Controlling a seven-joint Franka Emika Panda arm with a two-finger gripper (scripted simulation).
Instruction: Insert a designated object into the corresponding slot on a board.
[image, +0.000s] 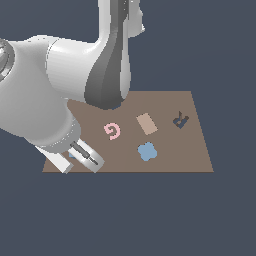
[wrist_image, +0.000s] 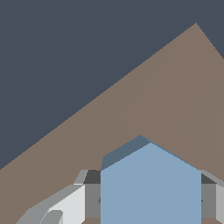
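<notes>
Wrist view: the pincer (wrist_image: 151, 201) is pinching the blue hexagon (wrist_image: 151, 183) by opposite flat sides, securing it above the board (wrist_image: 175, 96).

A flat dark blue-grey floor (image: 215, 215) carries the brown board (image: 197, 150). On the board lie a pink G (image: 113, 131), a tan rectangle (image: 146, 123) and a lobed light-blue piece (image: 147, 151); a dark R cut-out (image: 180, 120) sits near its far corner.

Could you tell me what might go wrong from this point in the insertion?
The gripper flanks the blue hexagon at the board's near corner; whether the fingers grip it is unclear, so it may slip. The arm hides part of the board, and no hexagon slot shows, so the carry could clip the pink G.
</notes>
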